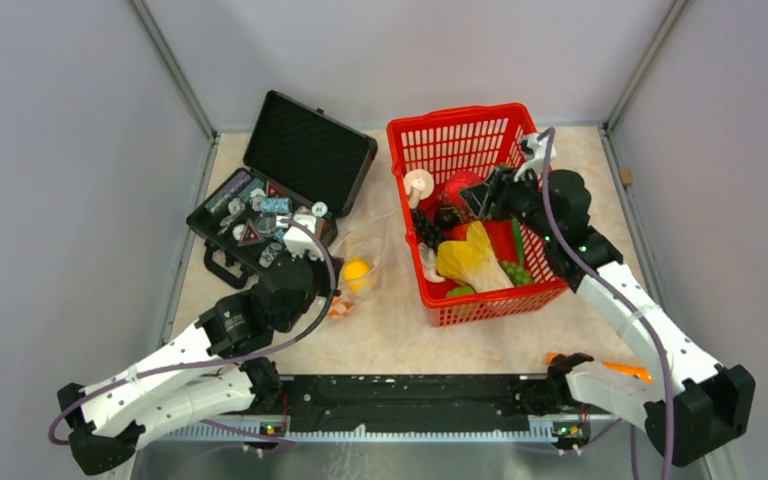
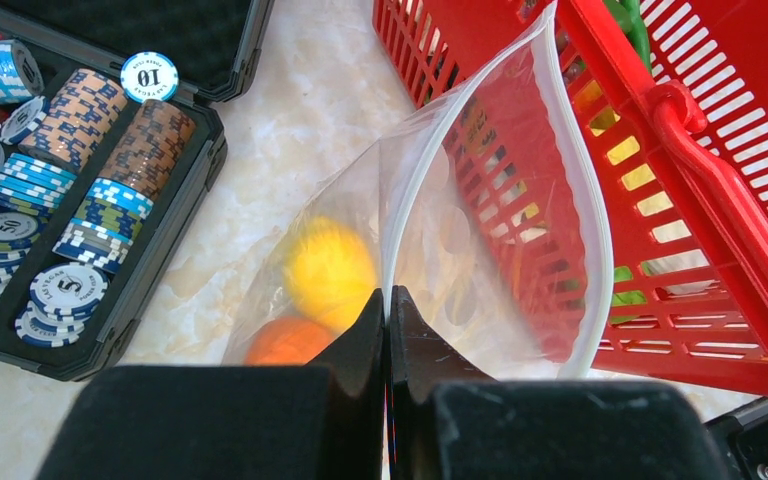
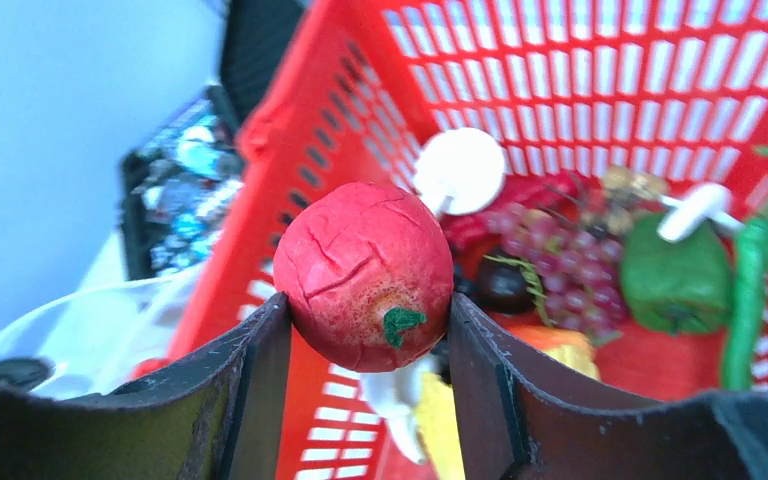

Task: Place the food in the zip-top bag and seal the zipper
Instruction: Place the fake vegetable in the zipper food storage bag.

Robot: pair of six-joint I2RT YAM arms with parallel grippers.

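Pincer bodies hide much: the bag's (image 2: 440, 220) lower edge is cut off behind the left pincer (image 2: 388, 300), which is clamped on the zipper (image 2: 580, 180). A lemon (image 2: 330, 270) and possibly an orange (image 2: 285, 340) are seen blurred inside. The red fruit (image 3: 365, 270) is gripped by the right pincer (image 3: 368, 300) over the basket (image 1: 460, 120). The bag is squeezed between the basket and the case (image 1: 300, 150); the near surface (image 1: 400, 340) is left free.

The red fruit (image 3: 365, 275) shows crack lines; the lattice basket (image 3: 600, 60) is red, the lemon (image 2: 330, 270) yellow.
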